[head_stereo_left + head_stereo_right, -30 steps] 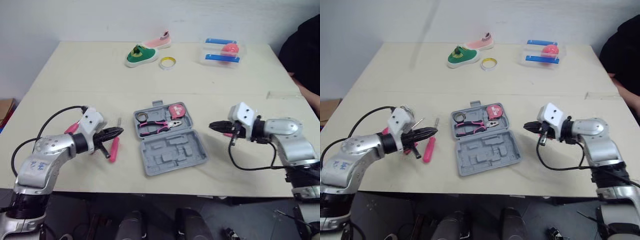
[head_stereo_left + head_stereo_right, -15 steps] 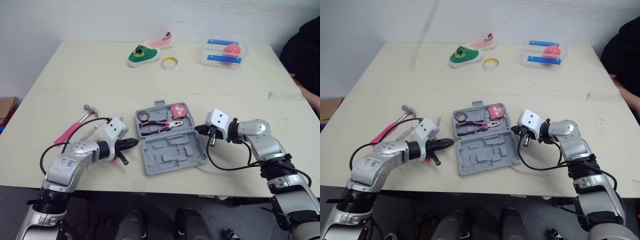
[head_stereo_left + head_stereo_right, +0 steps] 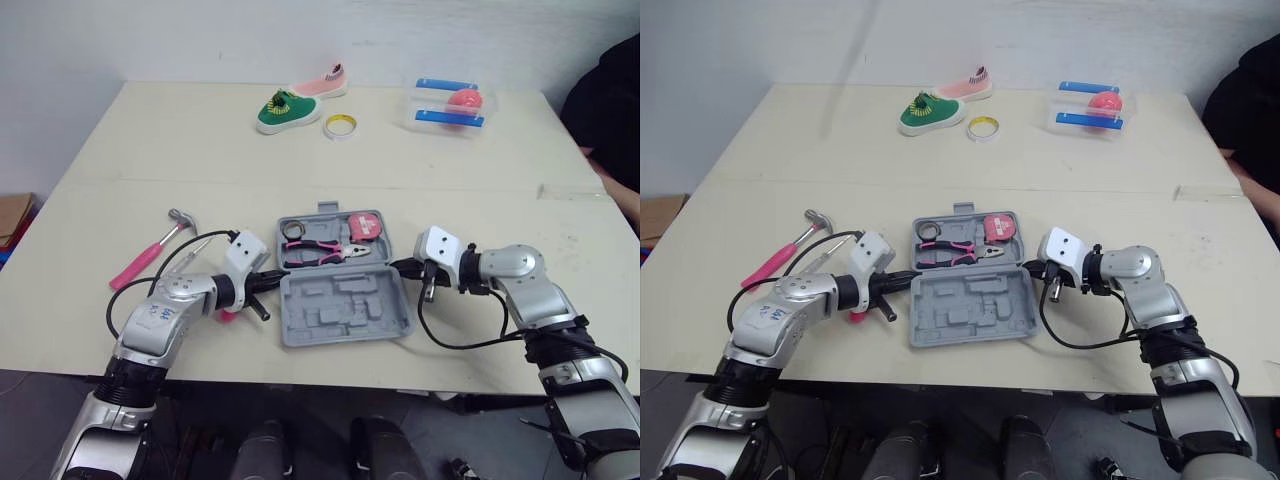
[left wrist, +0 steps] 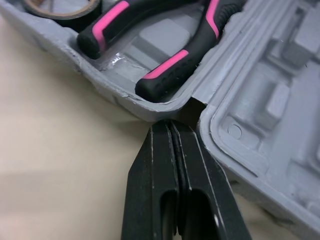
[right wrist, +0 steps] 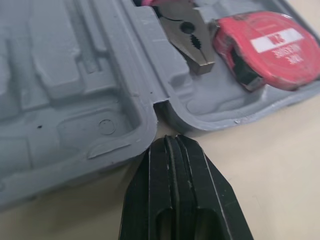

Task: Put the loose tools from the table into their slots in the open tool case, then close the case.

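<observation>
Left eye view, case (image 3: 345, 312): open flat near the front of table (image 3: 150, 150); pliers (image 3: 322, 250) and tape measure (image 3: 368, 226) lie in its slots.
Left gripper (image 4: 170, 131): fingers pressed together, tip at the case's left hinge notch.
Right gripper (image 5: 172, 142): fingers together, tip at the right hinge notch.
Loose tools: hammer (image 3: 150, 252) left of the case; pink screwdriver (image 3: 227, 315) partly hidden under the left gripper.
Far side: shoes (image 3: 283, 110), tape ring (image 3: 338, 126), box (image 3: 447, 105).
</observation>
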